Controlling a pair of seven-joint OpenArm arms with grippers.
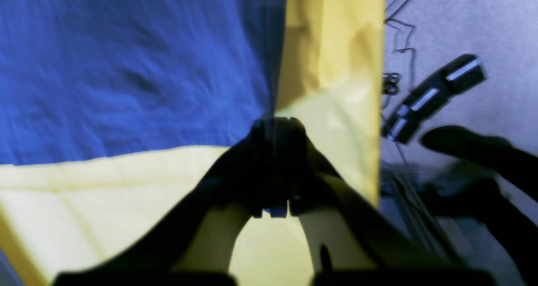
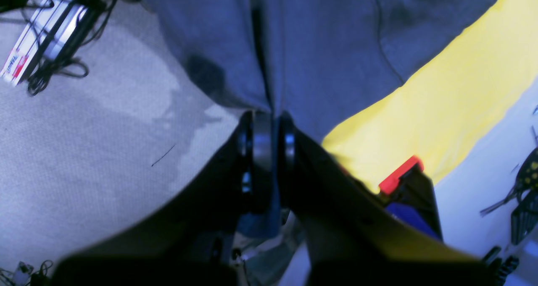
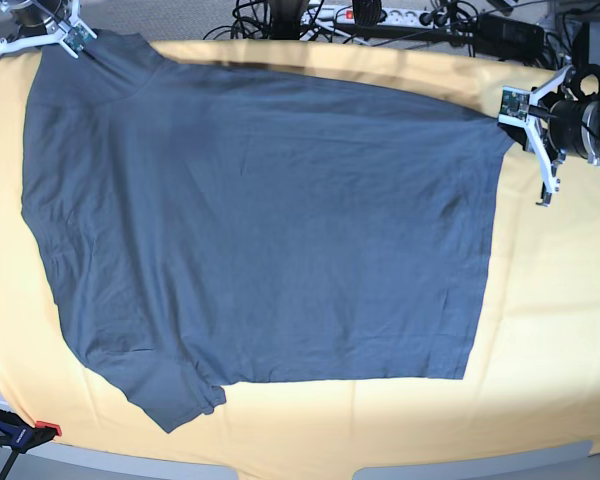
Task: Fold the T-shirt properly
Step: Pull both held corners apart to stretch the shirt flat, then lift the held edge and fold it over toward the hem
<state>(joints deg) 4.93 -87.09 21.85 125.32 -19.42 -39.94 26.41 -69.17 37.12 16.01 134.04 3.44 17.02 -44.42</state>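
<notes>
- Spread nearly flat, the T-shirt [image 3: 270,220], a plain slate-grey short-sleeved garment of thin fabric with fine wrinkles and no print, covers most of the yellow-orange cloth [image 3: 550,330] on the table, seen from the base view.
- At far left, the right gripper [image 3: 75,38] pinches the shirt's upper-left corner; in the right wrist view its jaws are closed tight on a bunched fold of the grey fabric [image 2: 294,46].
- Along the left side, one short sleeve [image 3: 175,390] juts toward the near edge, its hem lying flat on the cloth.
- At near left, a clamp [image 3: 25,435] with an orange tip sits at the table's rim.
- At far right, the left gripper [image 3: 515,108] holds the shirt's hem corner; the left wrist view shows its jaws shut on the fabric edge [image 1: 269,67], where grey meets yellow.
- Beyond the far edge, tangled cables [image 3: 400,18] and a power strip [image 3: 380,15] lie on the floor.
</notes>
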